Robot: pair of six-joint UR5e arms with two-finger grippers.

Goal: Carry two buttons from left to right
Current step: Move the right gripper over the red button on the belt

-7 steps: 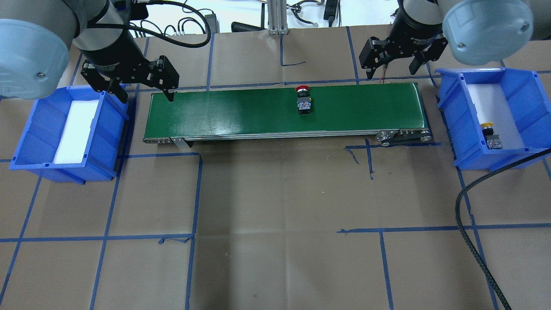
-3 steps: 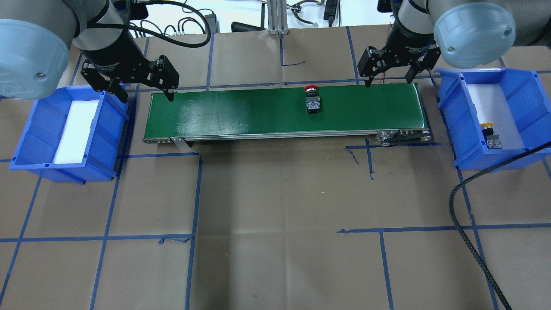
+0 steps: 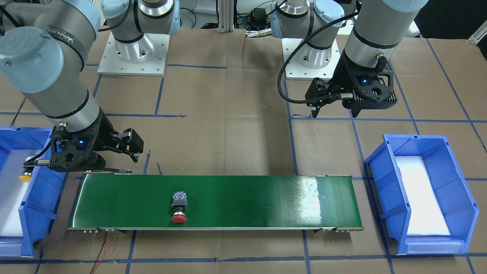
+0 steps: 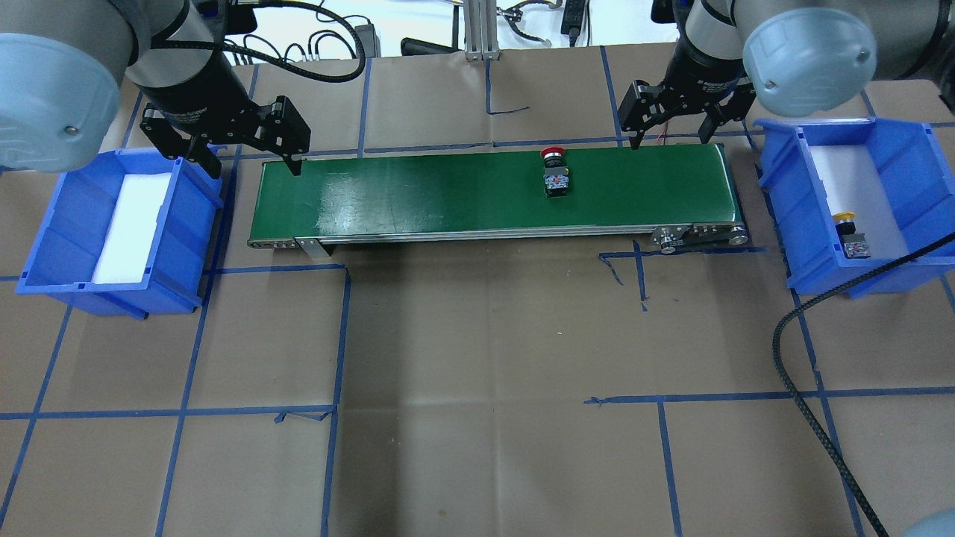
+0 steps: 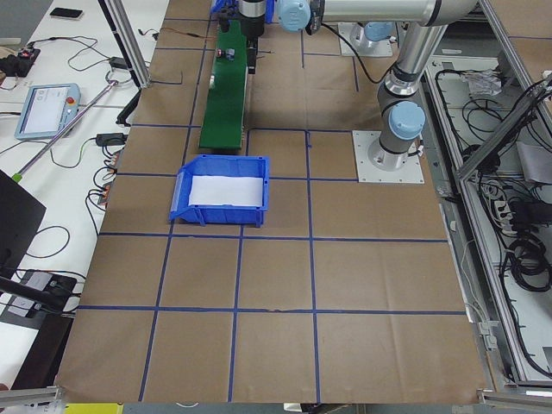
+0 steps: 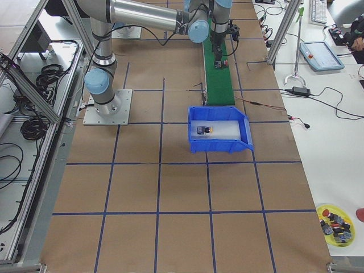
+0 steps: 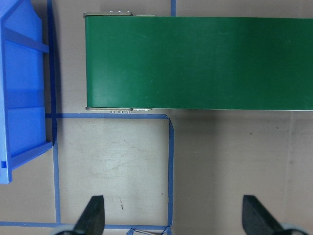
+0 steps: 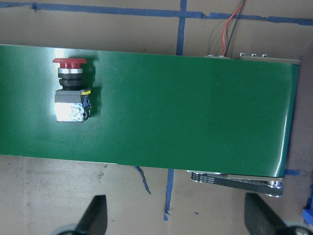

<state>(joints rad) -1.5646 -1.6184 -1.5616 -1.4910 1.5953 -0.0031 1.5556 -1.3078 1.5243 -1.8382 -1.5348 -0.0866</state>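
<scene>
So, working across: the left bin (image 4: 56,257) shows only its white liner (image 4: 130,224), and my left gripper (image 4: 254,165) hangs beside it, jaws spread, holding nothing. On the green belt (image 4: 418,198) the red-capped button (image 4: 556,177) lies right of centre. My right gripper (image 4: 669,139) hovers near the belt's end, jaws apart and empty. The yellow-capped button (image 4: 849,235) lies in the right bin (image 4: 794,201), so I judge one delivered, one left.

Belt (image 4: 448,194) bare green either side of red button (image 4: 555,173); approach from above open. Right tool (image 4: 669,139), jaws apart, hangs above belt nr right end. Right bin (image 4: 776,186): walls all round, yellow button (image 4: 850,237) at near end, far liner bare. Black cable (image 4: 777,344) crosses its near corner.
</scene>
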